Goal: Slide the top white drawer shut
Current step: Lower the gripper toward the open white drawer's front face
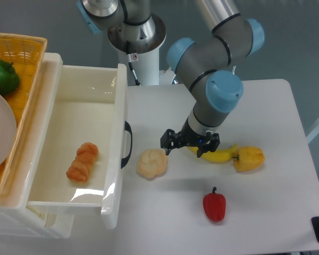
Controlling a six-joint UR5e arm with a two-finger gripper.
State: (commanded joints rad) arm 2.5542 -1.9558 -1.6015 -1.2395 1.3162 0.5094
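Hanging above the table [266,106] with the gripper [186,147] apparently spread and holding nothing, well right of the top white drawer [74,143]. Pulled fully out at the left, black handle [127,144] facing the arm, orange pastry [83,162] inside. Placed to push that front leftward, probably. Pale bread [152,163] near the handle, possibly in the way.

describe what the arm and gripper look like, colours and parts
The arm is built of grey tubular links with rounded joint housings, each capped in light blue plastic; one cap faces the camera near the wrist. A silver metal section rises at the top. The gripper is small, black and two-fingered, with a spot of blue light on its body. A thin cable runs down the white base column.
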